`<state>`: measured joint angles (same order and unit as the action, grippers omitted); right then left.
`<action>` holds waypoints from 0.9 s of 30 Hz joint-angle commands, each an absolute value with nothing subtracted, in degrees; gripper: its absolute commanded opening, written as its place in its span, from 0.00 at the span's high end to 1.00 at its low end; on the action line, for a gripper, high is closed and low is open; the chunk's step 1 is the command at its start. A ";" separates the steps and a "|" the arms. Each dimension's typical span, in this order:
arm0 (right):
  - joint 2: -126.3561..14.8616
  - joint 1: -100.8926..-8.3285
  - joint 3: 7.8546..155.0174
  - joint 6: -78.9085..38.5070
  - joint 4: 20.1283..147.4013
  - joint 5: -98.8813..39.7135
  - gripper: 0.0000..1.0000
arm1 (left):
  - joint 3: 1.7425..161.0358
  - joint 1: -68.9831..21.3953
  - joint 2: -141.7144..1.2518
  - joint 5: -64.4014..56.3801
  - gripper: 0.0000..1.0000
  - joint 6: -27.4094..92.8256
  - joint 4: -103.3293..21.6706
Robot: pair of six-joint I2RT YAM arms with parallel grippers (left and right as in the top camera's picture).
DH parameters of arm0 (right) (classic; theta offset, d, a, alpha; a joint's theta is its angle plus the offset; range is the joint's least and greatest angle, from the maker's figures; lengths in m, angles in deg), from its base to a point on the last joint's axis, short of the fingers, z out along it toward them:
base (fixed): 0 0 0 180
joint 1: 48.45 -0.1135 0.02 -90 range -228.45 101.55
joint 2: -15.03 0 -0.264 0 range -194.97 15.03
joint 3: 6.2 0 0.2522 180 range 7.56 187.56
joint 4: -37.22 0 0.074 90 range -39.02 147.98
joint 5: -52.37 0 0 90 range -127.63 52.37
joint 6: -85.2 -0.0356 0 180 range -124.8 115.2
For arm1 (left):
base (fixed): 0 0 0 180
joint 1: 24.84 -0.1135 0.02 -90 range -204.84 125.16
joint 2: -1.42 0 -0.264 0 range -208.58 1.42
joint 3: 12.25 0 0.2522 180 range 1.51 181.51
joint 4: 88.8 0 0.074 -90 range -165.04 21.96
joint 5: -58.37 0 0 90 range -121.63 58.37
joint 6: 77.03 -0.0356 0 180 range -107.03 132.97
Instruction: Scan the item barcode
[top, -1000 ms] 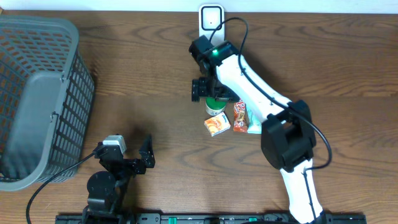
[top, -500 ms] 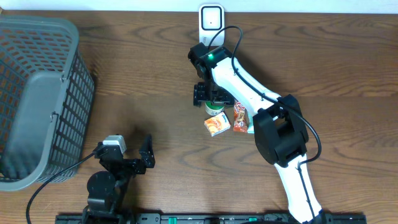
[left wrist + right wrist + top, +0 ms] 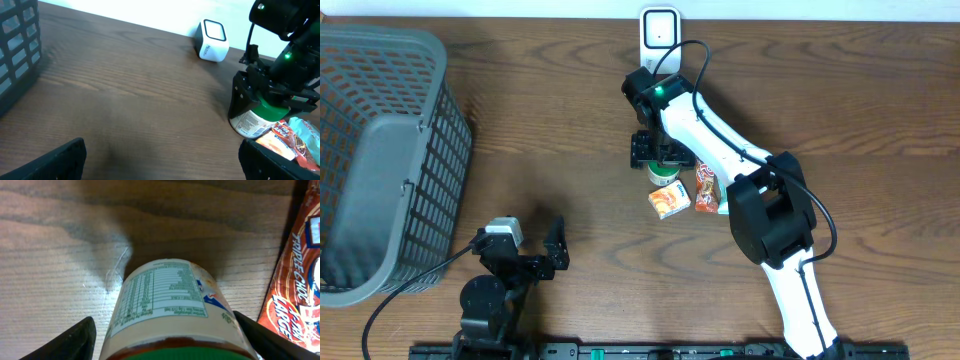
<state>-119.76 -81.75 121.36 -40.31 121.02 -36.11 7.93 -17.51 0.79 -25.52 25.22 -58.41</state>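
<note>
Since a second earlier, the right arm had dipped slightly at the upper centre of the overhead frame, and its jaws had narrowed. I logged the right end effector [image 3: 658, 150] open around the jar [image 3: 170, 300], near its green lid. The jar stood on the table [image 3: 840, 90] at frame centre, just above an orange box [image 3: 669, 199]. The left end effector [image 3: 528, 245], at lower left, gaped wide and held nothing.

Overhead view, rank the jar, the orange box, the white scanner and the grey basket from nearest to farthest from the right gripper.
1. The jar, between the fingers of the right gripper.
2. The orange box, just beyond the jar, on the robot's side.
3. The white scanner, on the opposite side, at the far edge.
4. The grey basket, far off to the left.
</note>
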 commanded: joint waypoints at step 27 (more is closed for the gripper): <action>-120.11 -80.78 116.02 -30.45 119.07 -36.00 0.31 | 7.18 -17.66 1.19 -24.75 0.02 25.75 -56.60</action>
